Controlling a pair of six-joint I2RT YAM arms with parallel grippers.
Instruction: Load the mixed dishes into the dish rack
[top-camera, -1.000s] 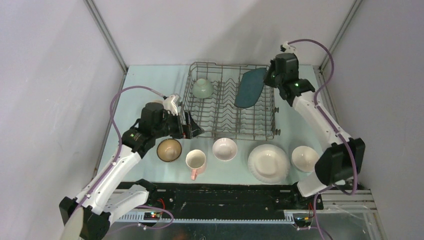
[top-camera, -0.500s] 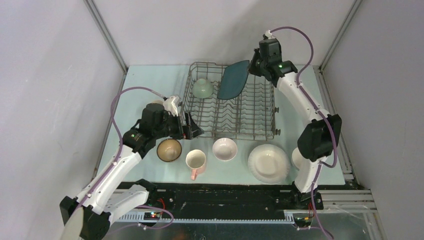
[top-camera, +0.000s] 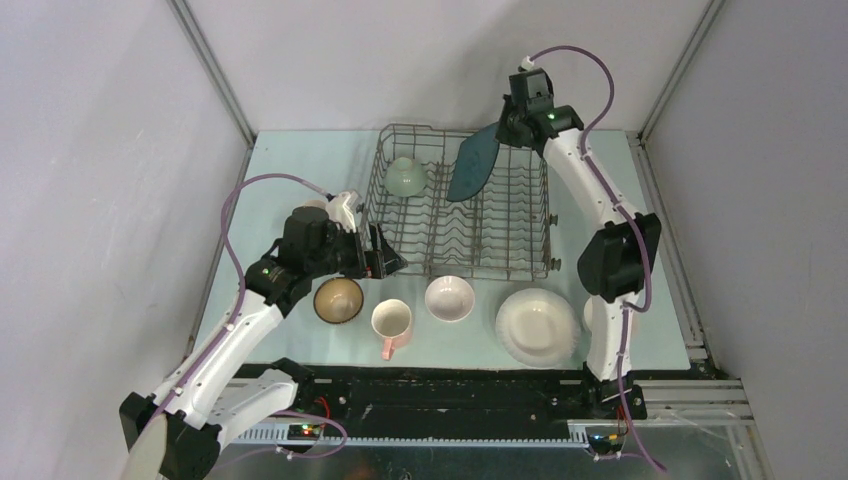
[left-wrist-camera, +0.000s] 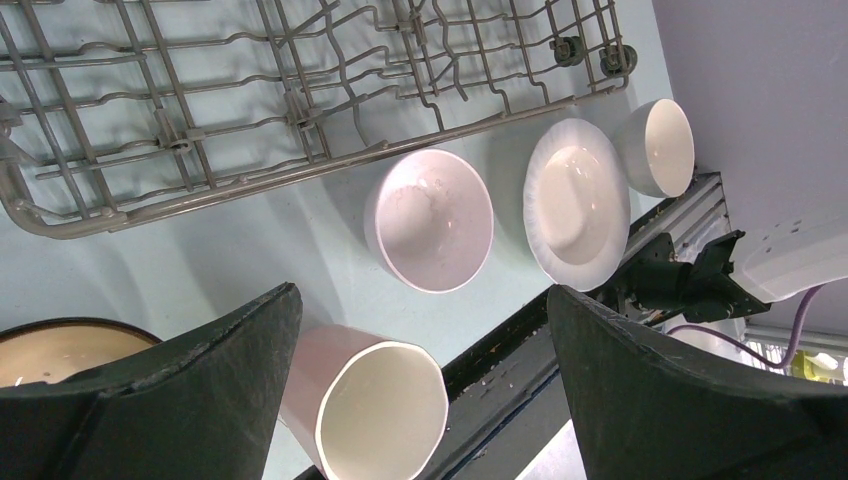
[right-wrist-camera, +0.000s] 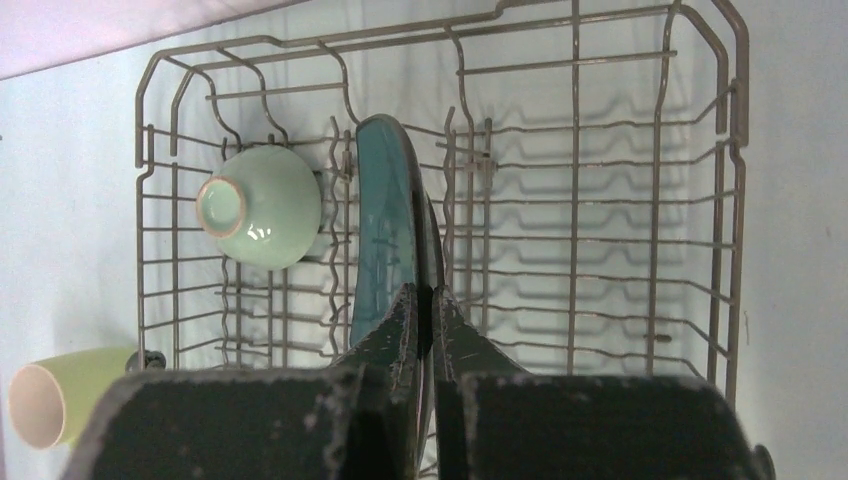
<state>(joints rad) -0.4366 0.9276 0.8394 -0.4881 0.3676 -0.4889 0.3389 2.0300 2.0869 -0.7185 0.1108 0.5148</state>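
Right fingers (right-wrist-camera: 395, 335) clamped, I hold the dark teal angular plate (right-wrist-camera: 383, 230) edge-on to slot between grey wire dish rack (right-wrist-camera: 575, 200) tines.

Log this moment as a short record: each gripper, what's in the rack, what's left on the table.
right gripper: shut on teal plate, held on edge over the rack
left gripper: open, empty, above the table
in rack: green bowl, upside down
on table: brown bowl, pink mug, white bowl, white plate, second white bowl, yellow-green mug
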